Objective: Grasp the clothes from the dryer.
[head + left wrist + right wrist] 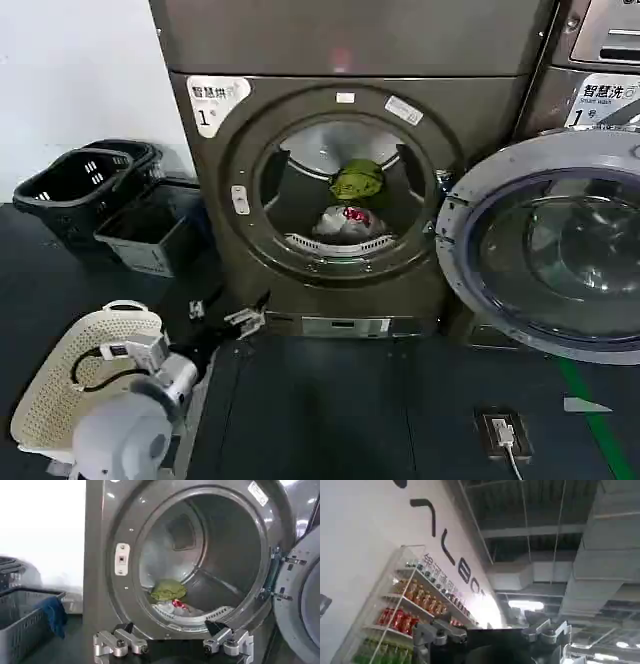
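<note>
The bronze-grey dryer [300,130] stands with its round door [545,245] swung wide to the right. Inside the drum lie the clothes: an olive green piece [359,181] [167,589] on top of a white-grey piece with a red patch [345,220] [177,606]. My left gripper [230,308] [170,628] hovers low in front of the porthole, below its rim and to its left, open, with nothing between its fingers. My right gripper [487,625] points up at a ceiling and a drinks shelf, open and empty.
Two black baskets [80,185] and a grey basket [150,230] holding a blue cloth [52,615] stand left of the dryer. A white perforated basket [85,365] sits beside my left arm. A second machine [600,60] is at the right. A small box with a cable [502,432] lies on the dark floor.
</note>
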You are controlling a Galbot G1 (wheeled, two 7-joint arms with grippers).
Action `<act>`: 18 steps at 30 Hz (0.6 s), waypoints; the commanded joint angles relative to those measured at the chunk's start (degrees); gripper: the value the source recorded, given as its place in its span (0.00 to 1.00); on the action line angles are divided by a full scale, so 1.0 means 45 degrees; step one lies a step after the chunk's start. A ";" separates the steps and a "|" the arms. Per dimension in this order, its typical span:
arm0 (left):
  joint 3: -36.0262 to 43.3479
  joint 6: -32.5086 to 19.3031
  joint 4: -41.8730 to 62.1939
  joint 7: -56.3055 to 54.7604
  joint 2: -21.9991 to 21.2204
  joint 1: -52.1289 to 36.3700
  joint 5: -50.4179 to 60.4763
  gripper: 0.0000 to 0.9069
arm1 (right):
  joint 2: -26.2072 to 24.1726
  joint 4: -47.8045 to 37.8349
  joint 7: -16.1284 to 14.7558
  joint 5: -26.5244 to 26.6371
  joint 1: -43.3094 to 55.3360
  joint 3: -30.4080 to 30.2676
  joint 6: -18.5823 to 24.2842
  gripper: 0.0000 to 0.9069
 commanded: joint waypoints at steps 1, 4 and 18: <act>0.0093 0.0561 -0.0024 -0.0135 -0.0026 0.0077 0.0277 1.00 | 0.0038 -0.0126 0.0055 0.0008 0.0163 -0.0247 0.0438 1.00; 0.0103 0.0623 -0.0052 -0.0092 -0.0054 0.0097 0.0319 1.00 | 0.0036 -0.0129 0.0081 0.0020 0.0275 -0.0392 0.0623 1.00; 0.0250 0.0501 0.0054 0.0085 -0.0124 0.0103 0.0618 1.00 | 0.0030 -0.0403 0.0081 -0.0003 0.0466 -0.0534 0.0918 1.00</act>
